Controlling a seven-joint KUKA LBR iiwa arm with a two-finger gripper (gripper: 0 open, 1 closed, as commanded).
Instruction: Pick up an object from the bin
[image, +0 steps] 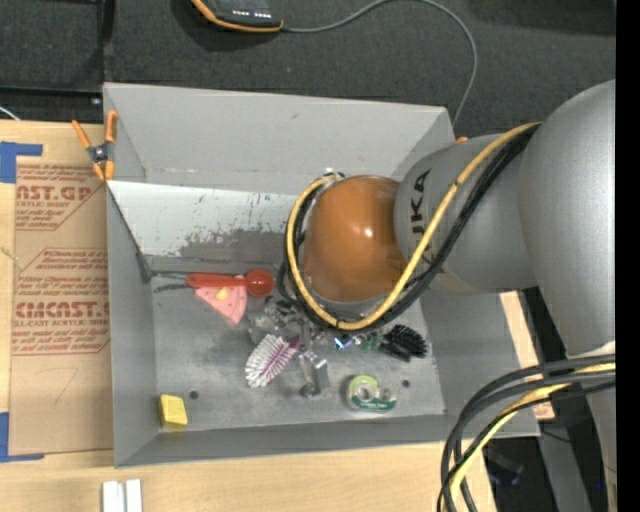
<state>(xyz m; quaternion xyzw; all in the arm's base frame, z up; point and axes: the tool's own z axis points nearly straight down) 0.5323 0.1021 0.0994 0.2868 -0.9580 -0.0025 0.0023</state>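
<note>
My gripper (313, 372) reaches down from under the orange dome into the front middle of the bin. Its tip is right beside a pink and white brush (267, 360), which lies just to its left on the bin floor. A green and white ring-shaped thing (368, 392) lies just right of the tip, near the front wall. A black brush (405, 342) lies further right, just in front of the dome's cables. Nothing shows as held in the gripper.
A pink wedge (226, 298) and a red-handled thing with a red ball end (258, 282) lie at the back left of the floor. A yellow block (172, 411) sits in the front left corner. The arm and dome cover the bin's right back part.
</note>
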